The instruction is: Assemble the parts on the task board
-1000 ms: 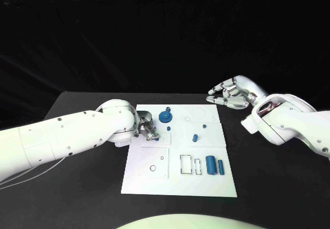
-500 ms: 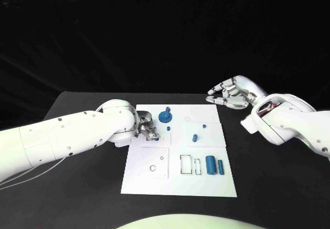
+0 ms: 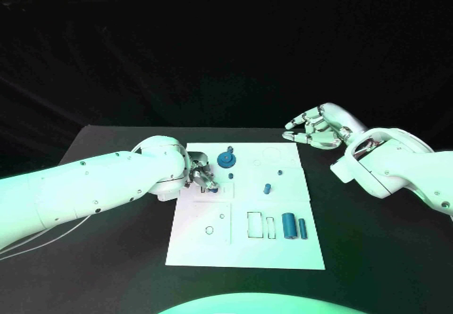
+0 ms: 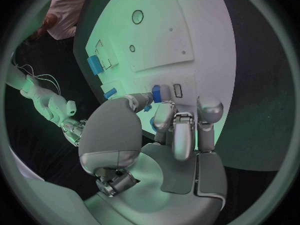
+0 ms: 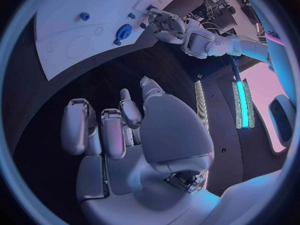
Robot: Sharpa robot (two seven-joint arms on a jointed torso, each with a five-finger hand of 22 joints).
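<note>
The white task board [image 3: 247, 252] lies in the middle of the black table. My left hand [image 3: 201, 175] hovers low over its left side. In the left wrist view this left hand [image 4: 169, 135] pinches a small blue part [image 4: 156, 93] at its fingertips, right beside a rectangular slot [image 4: 177, 90]. A blue gear-like part [image 3: 226, 159] stands on the board just beyond the hand. My right hand [image 3: 316, 129] hangs in the air past the board's far right corner. Its fingers are loosely bent and apart, and there is nothing in them [image 5: 125, 130].
A short blue peg [image 3: 267, 189] and a smaller one [image 3: 279, 173] stand mid-board. Two blue cylinders [image 3: 294, 227] lie side by side near the right edge, next to rectangular slots [image 3: 254, 224]. Black table surrounds the board on all sides.
</note>
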